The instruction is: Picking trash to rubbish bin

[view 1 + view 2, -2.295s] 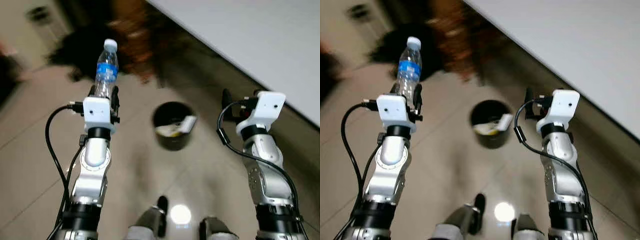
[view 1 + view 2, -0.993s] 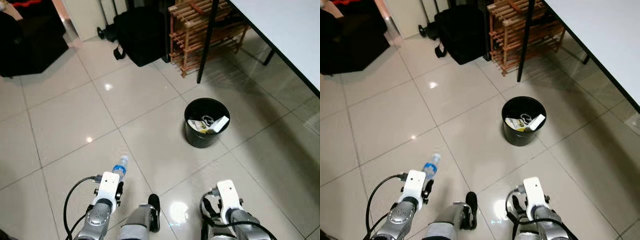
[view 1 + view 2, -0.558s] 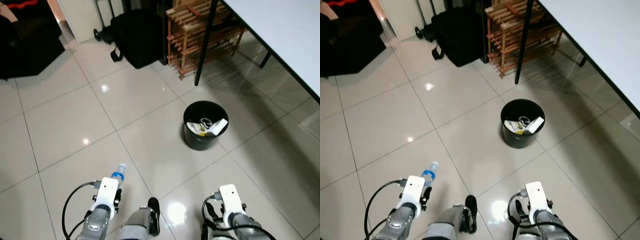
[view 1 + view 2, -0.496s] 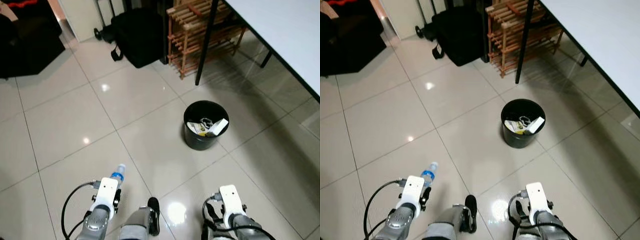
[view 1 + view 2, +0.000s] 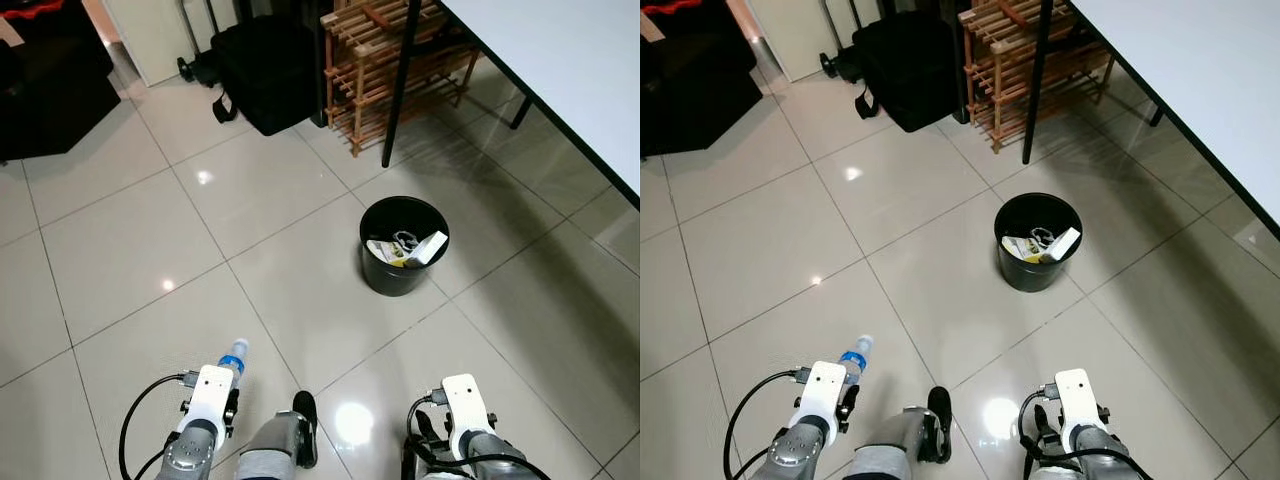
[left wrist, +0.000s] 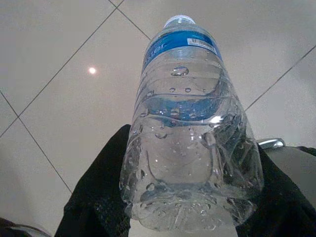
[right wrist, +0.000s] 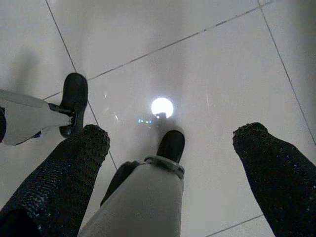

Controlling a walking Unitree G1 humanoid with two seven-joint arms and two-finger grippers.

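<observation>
Carrying one plastic water bottle (image 6: 190, 128) toward the rubbish bin (image 5: 403, 245). My left gripper (image 6: 163, 207) is clenched around the bottle's base, cap pointing forward; from the head camera the bottle sits low at about 7 o'clock of the view, over the floor (image 5: 130, 270). My right gripper (image 7: 177, 163) is released, its two black fingers spread wide, nothing between them, hanging low at about 5 o'clock.

The bin stands on the tiles at roughly 1 o'clock from me, well apart from both arms, near the leg of the white table (image 5: 560, 70).

Risks, as I judge them:
- Bottle is wet with droplets inside and thin-walled; a clamp at the base alone could let it tip or slip while I walk.
- Bin is small, and already holds paper and packaging (image 5: 405, 247); a release too early or off-centre would bounce the bottle off the rim onto the tiles.
- Glossy floor, table leg and wooden rack (image 5: 385, 60) are near the bin; a wide step could knock it over.

Counts: one bottle, one bin, two grippers, one black bag (image 5: 265, 65), one rack.
</observation>
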